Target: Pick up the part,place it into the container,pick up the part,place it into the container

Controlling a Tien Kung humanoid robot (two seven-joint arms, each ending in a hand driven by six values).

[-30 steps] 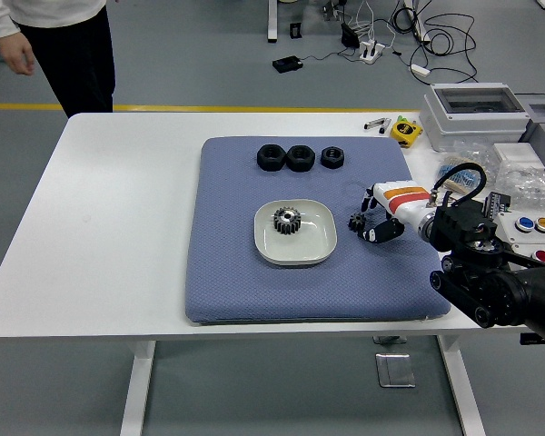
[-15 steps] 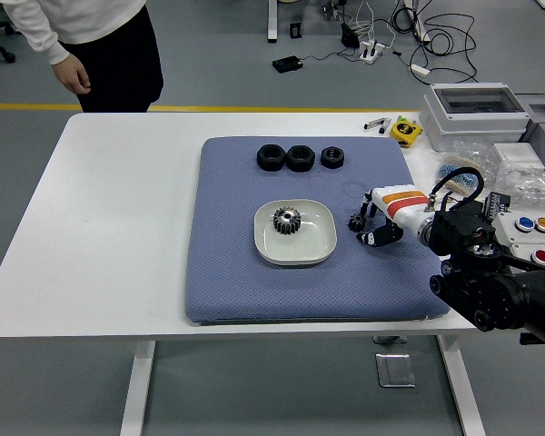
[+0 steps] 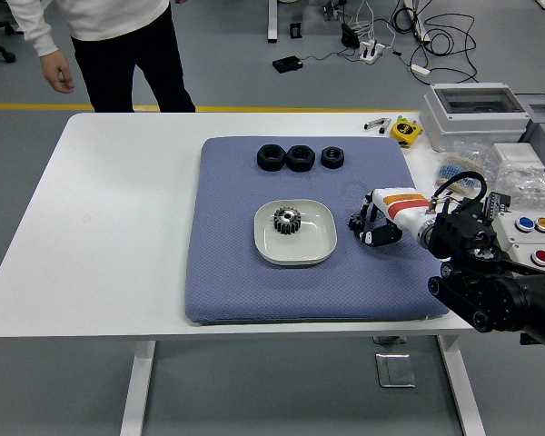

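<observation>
From my seat I see the right hand [image 3: 371,225] reaching in over the blue mat [image 3: 236,272] from the right, its white and orange back uppermost and its black fingers [image 3: 379,236] curled downward around a small dark gear [image 3: 356,222] that sits at their tips, just right of the white dish [image 3: 322,243]. The fingers are drawn in close on that small gear rather than spread, and they touch it; whether it is lifted clear of the mat or resting on it I cannot tell from this angle. It is too small and too shaded by the fingers for me to read which way its axis points. The dish lies near the middle of the mat, and a second, larger gear [image 3: 285,220] lies flat inside it, toothed rim outward and bore facing up, so its axis stands upright. Along the mat's far edge three black ring-shaped parts [image 3: 300,157] sit in a row, the left two touching, the third just beside them. The mat rests on the white table [image 3: 118,227]. The left arm is out of my view. A person [image 3: 118,41] stands at the far left corner of the table, one hand [image 3: 56,77] hanging loose, apart from everything on it.
</observation>
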